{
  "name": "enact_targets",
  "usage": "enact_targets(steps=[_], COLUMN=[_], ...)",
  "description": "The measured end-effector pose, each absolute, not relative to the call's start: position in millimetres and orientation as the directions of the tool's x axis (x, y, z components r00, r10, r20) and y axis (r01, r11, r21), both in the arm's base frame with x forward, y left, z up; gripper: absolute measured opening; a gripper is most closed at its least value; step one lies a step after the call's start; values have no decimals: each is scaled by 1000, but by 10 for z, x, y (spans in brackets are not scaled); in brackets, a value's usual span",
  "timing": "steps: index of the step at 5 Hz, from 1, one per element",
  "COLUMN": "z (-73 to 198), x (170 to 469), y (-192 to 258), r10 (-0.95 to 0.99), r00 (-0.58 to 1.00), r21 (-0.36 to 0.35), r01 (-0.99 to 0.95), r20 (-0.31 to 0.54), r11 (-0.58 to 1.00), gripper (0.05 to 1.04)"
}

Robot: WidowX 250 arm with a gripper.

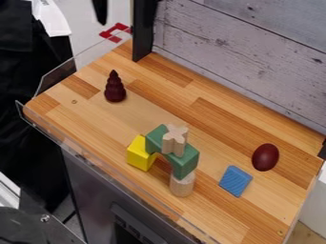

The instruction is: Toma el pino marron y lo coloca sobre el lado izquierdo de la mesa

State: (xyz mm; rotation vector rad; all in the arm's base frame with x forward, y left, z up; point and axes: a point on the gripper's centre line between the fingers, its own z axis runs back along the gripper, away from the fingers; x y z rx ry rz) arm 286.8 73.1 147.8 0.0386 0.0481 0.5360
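A narrow black piece hangs into view at the top, cut off by the picture's edge, and I cannot make out whether it is part of the hand. I cannot tell whether the hand is wide, narrow or holding something. At the lower left, a dark grey part with a screw is cut off too, and the worktop runs out of view at the bottom, so one corner is lost. The green arch hides the top of the pale wooden cylinder under one of its ends. Its other end lies against the yellow block; whether it rests on it is hard to tell. A pale cross-shaped piece stands on the arch and covers part of its top.

The brown pine is fully in sight. It stands upright on the worktop, near the left short edge and well apart from the other pieces. It is very dark, a reddish brown with a slight shine, built of rounded tiers that narrow to a pointed tip, the lowest tier being the broadest.

Toward the right end of the worktop lie a dark red egg, nearer the back edge, and a blue block just beside it. A clear plastic rim runs along the left edge, and grey boards rise behind the back edge.
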Motion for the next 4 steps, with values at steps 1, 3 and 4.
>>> enact_targets(steps=[1,3,4], z=[1599,1582,1481], x=[2787,2503,2418], y=[368,33,-4], r10=[406,356,358], r00=[913,930,924], r21=[45,60,57], r01=[-404,-352,-354], r20=[-48,-93,-135], r11=[914,934,934], gripper=[999,999,999])
